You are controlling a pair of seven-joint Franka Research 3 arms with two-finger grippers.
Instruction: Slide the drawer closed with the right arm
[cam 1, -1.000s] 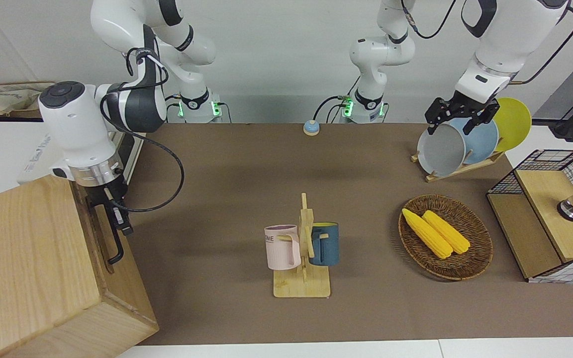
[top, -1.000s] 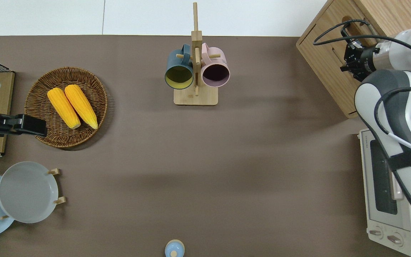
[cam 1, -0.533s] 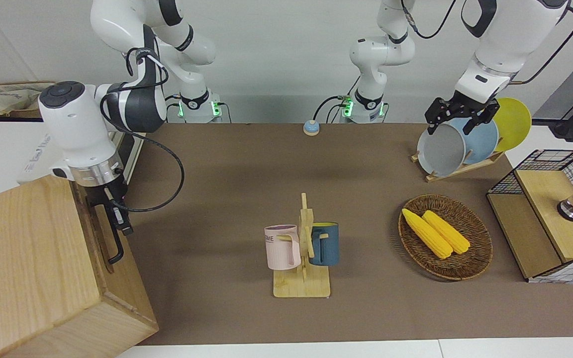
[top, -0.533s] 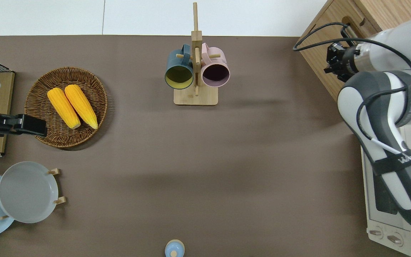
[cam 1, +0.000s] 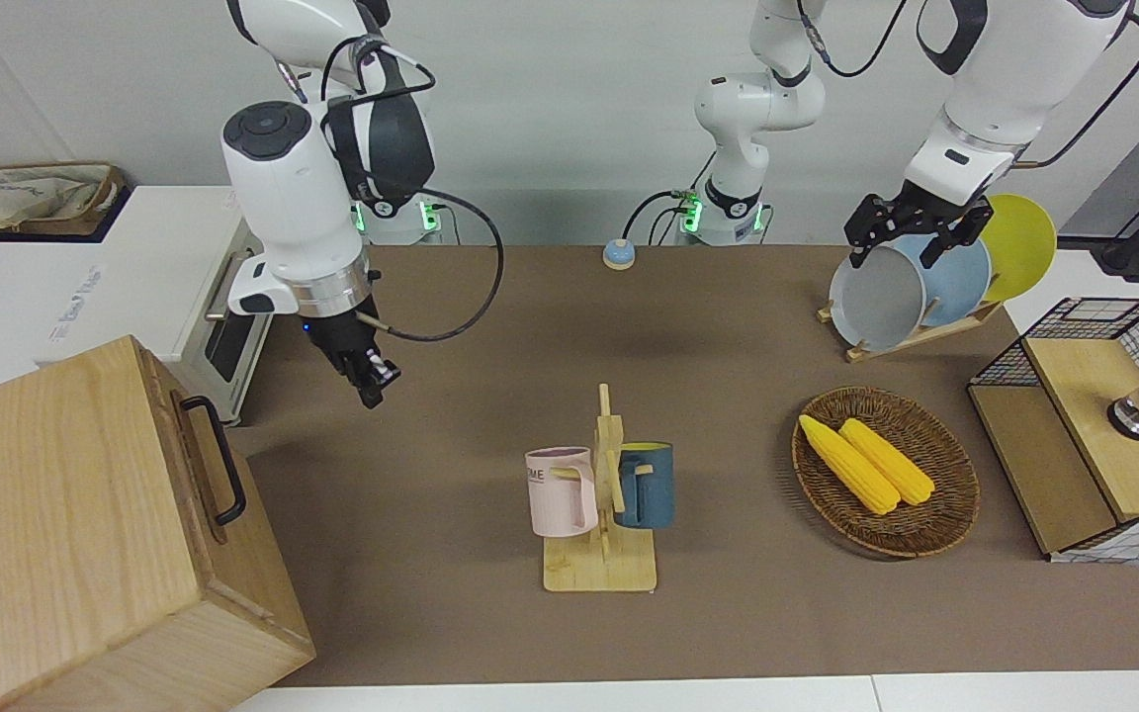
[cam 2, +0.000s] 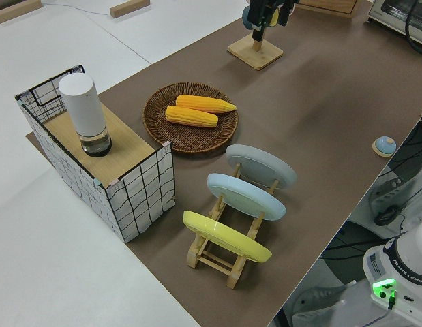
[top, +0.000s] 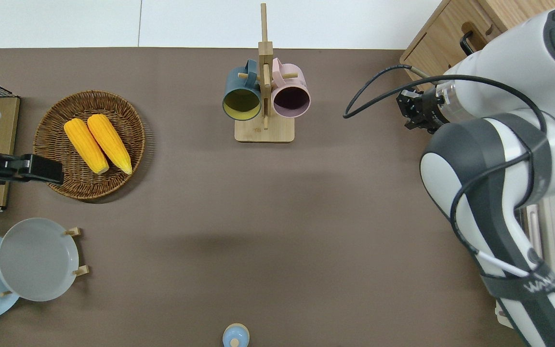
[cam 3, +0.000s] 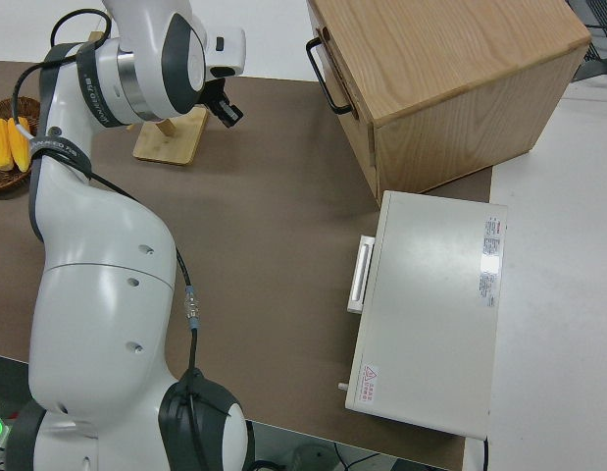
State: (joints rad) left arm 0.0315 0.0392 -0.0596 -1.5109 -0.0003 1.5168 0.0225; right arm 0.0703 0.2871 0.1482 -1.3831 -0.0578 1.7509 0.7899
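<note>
Hovering over bare table, the right gripper (cam 1: 372, 381) grips nothing, fingers seemingly together. The drawer (cam 1: 204, 465), at its eight o'clock, sits flush, so closing looks finished.

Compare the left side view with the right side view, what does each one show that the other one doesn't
Only the left side view shows the wire-mesh box with the white cylinder on it, the plate rack with three plates, and the small blue bell.

Only the right side view shows most of the wooden cabinet, the drawer shut flush with its black loop handle, and most of the white oven nearer to the robots.

Both show the corn in the wicker basket, the mug stand and the right gripper over bare table.
</note>
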